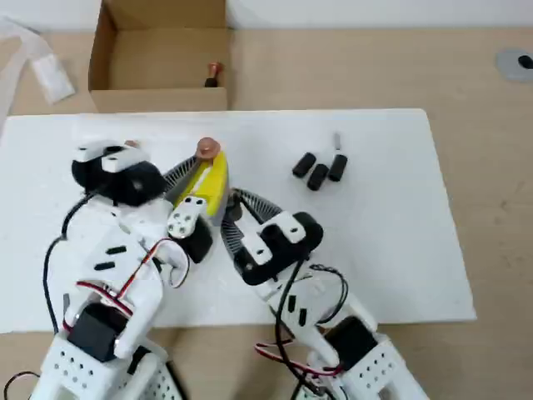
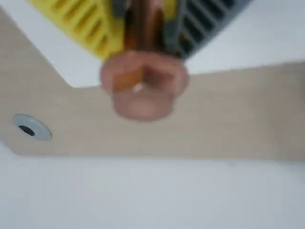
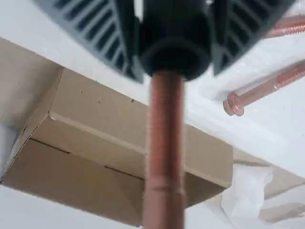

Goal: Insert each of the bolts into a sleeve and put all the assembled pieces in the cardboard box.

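My left gripper (image 1: 208, 177), with one yellow finger, is shut on a copper bolt (image 1: 207, 151) just below its head; the head (image 2: 143, 86) fills the left wrist view close up. My right gripper (image 3: 174, 38) is shut on a black sleeve (image 3: 174, 52), and the bolt's shaft (image 3: 164, 152) runs out of it. In the high view both grippers meet at the middle of the white board, the right gripper (image 1: 230, 215) just beside the left. The cardboard box (image 1: 117, 62) stands open at the back left with one assembled piece (image 1: 212, 75) inside.
Three loose black sleeves (image 1: 319, 171) lie on the white board (image 1: 391, 250) to the right. Two loose bolts (image 3: 267, 88) rest on the board near the box. A plastic bag (image 1: 42, 71) lies left of the box, and a grey disc (image 1: 516, 62) sits at the far right.
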Available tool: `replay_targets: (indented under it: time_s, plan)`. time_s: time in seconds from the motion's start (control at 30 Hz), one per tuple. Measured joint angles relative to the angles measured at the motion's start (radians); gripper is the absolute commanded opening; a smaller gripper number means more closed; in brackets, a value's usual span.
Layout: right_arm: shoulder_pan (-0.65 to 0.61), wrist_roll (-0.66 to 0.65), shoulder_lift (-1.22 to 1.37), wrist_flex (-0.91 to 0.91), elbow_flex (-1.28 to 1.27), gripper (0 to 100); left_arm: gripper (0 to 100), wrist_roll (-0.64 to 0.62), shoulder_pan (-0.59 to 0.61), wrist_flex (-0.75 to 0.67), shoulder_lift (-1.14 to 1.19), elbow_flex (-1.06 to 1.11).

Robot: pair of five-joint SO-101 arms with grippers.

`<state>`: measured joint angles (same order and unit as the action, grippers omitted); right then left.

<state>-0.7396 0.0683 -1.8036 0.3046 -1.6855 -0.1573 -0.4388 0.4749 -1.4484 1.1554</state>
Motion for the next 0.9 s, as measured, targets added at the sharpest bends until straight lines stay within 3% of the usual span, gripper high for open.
replay_targets:
  time_s: [0.37,0.67,0.9]
  plan:
    - [0.0,0.0,0.0,0.0,0.0,0.9,1,-0.009,-0.002,0.021,0.002,0.002]
    - [0.002,0.0,0.0,0.002,-0.002,0.9,1,0.0,-0.041,0.123,-0.011,-0.006]
    - [-0.002,-0.002,0.0,0.0,-0.002,0.9,15,-0.02,-0.051,0.175,0.002,-0.009]
